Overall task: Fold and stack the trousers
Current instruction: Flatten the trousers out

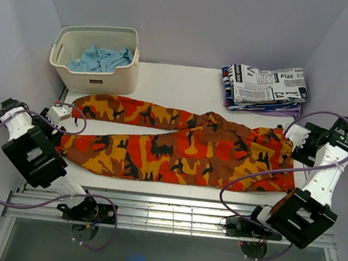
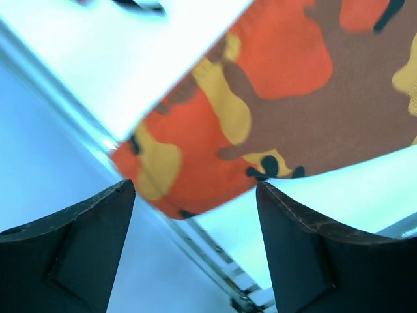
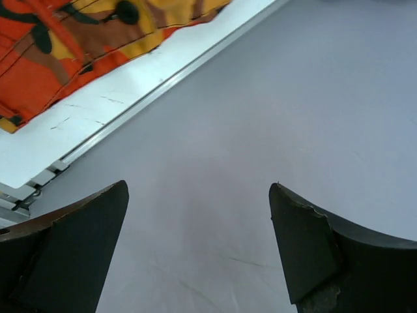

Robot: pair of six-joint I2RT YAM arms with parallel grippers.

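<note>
The left jaws stand wide apart with nothing between them. Just ahead of their tips lies a leg hem of the orange camouflage trousers (image 2: 293, 98), right at the edge of the table (image 2: 163, 59). The right jaws are equally wide and empty, aimed off the table at the side wall (image 3: 260, 130), with the waist end up and to their left (only a corner shows).

The likely trouble: a pinch at the hem may catch only the top layer, or nudge the cloth over the edge. The two legs also lie splayed rather than matched, so a fold now would probably come out crooked.

Farther beyond the left jaws, a cream basket (image 1: 98, 80) holds a crumpled blue garment (image 1: 100, 58). Beyond the right jaws a folded newsprint-patterned stack (image 1: 265, 87) sits on the table, likely where these trousers belong
</note>
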